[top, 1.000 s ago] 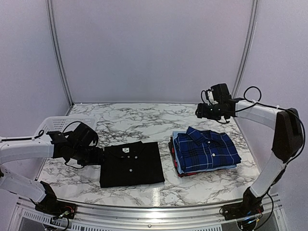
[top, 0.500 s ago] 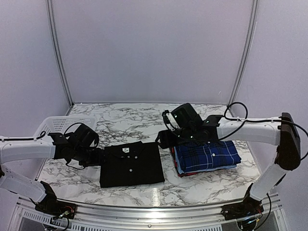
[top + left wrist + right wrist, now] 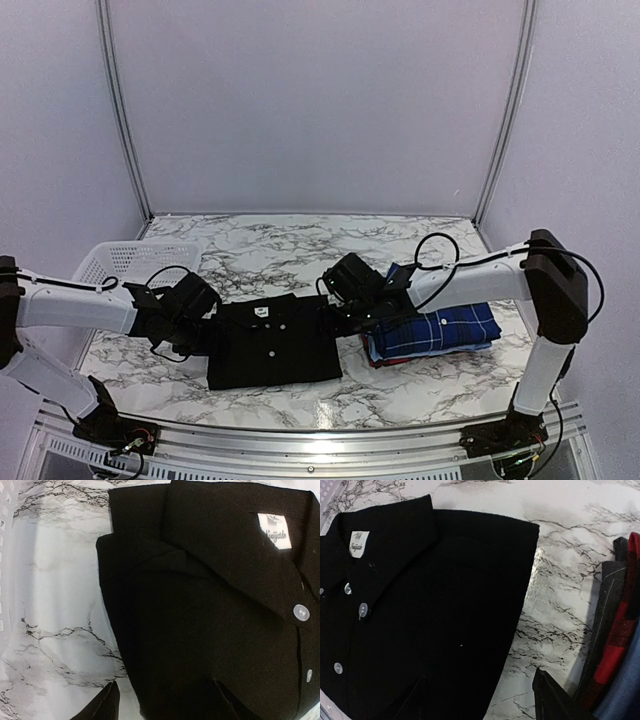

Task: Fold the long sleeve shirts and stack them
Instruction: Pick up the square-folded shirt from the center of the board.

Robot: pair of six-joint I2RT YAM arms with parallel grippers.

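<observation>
A folded black shirt (image 3: 272,342) with small white buttons lies on the marble table (image 3: 280,245), collar to the back. My left gripper (image 3: 205,335) is open at its left edge. In the left wrist view (image 3: 165,706) one finger (image 3: 107,707) is over bare marble and the other is over the black cloth (image 3: 210,605). My right gripper (image 3: 342,312) is open at the shirt's right edge. In the right wrist view (image 3: 485,696) one finger (image 3: 550,695) is over marble and the other is over the shirt (image 3: 435,605). A stack of folded shirts (image 3: 440,325), blue plaid on top, lies to the right.
A white mesh basket (image 3: 120,260) stands at the back left, and its rim shows in the left wrist view (image 3: 4,555). The stack's red and grey layers (image 3: 620,630) are close beside my right gripper. White walls enclose the table.
My right arm has swung from the back right, over the stack, down to the black shirt's right edge. My left gripper has shifted a little right onto the shirt's left edge.
</observation>
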